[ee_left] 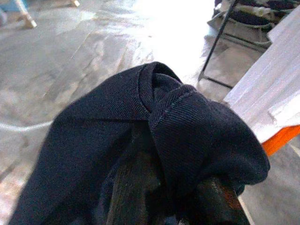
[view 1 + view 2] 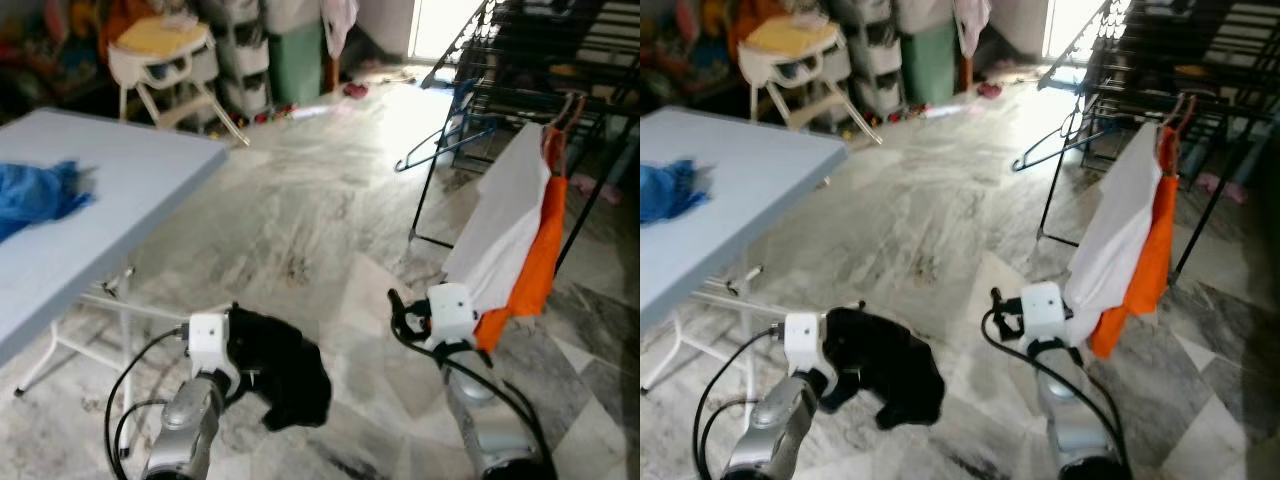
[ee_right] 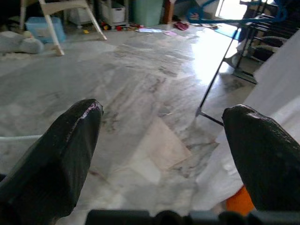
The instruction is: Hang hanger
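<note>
I've got the left pincer point(image 2: 262, 372) low in front of me, and it's pinching a dark navy garment point(image 2: 283, 372). Through the left wrist camera the cloth point(image 1: 154, 136) is a ribbed knit, bunched and folded over the fingers, with a stitched hem curling across the top. It droops off the pincer above the marble floor point(image 2: 300, 220).

My right pincer point(image 3: 164, 140) is held out low beside it, fingers spread wide apart with nothing between them. Past it, on my right, I can see the black drying rack point(image 2: 560, 60). A white garment point(image 2: 505, 220) hangs from it over an orange one point(image 2: 540, 250), both topped by an orange hanger hook point(image 2: 560, 115) at the rack's rail.

There's the hanger point(image 2: 440, 145): a bluish wire one, hooked at the near edge of the rack, hanging out over the bright patch of floor, well apart from both pincers.

On my left, the pale blue tabletop point(image 2: 110, 200) carries a crumpled blue cloth point(image 2: 40, 195) near its far side. At the back of the room stands a white high chair point(image 2: 165, 60) with a yellow seat, next to stacked storage drawers point(image 2: 240, 50); what's inside them I can't tell.
</note>
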Tool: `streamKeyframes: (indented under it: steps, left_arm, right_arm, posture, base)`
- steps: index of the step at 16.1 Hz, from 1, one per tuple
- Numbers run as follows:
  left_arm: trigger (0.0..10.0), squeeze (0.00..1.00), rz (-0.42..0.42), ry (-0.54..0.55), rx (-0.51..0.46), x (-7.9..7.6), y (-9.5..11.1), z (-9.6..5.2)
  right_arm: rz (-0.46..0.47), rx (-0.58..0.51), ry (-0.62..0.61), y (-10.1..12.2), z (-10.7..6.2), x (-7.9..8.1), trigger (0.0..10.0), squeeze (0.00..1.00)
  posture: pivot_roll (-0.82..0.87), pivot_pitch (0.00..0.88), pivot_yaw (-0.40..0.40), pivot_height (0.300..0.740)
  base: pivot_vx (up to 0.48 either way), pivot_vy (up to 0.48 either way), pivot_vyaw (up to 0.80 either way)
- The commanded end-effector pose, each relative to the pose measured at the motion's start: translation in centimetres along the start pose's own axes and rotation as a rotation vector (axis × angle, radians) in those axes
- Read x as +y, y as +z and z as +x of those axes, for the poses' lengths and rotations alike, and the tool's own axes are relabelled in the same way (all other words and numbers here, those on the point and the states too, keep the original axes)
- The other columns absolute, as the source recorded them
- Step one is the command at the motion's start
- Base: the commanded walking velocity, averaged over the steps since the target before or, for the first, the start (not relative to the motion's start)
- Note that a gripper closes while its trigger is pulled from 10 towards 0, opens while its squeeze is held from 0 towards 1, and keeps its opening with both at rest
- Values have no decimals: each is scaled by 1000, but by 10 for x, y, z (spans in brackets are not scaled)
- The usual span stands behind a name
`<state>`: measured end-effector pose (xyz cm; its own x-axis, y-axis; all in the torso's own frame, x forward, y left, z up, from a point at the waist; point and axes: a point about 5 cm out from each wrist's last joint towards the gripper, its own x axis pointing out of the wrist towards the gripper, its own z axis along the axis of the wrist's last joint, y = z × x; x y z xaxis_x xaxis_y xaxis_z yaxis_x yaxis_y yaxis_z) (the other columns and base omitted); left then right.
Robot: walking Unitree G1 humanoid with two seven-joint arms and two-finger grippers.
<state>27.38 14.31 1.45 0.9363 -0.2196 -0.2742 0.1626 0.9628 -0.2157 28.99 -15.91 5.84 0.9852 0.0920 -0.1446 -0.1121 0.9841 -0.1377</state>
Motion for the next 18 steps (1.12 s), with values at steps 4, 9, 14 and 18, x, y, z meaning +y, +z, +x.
streamKeyframes:
  steps: [4,9,14,18]
  left_arm:
    - [10000,0,18,-20,-14,-4,3,2]
    - [10000,0,24,-31,-5,-6,2,4]
    - [10000,0,33,-51,1,-8,2,6]
    - [10000,0,37,-57,1,-11,2,6]
  right_arm:
    - [11,-14,-15,4,1,-2,10000,0]
    - [12,-14,-26,4,0,-3,10000,0]
    - [22,-10,-37,1,-4,0,10000,0]
    - [22,-10,-40,1,-4,1,10000,0]
  posture:
    - [-164,0,66,740]
    - [-171,0,77,740]
    - [-180,0,94,740]
    - [-177,0,93,740]
  base:
    - [361,308,-269]
    - [353,325,-633]
    - [352,326,-617]
    - [352,326,-259]
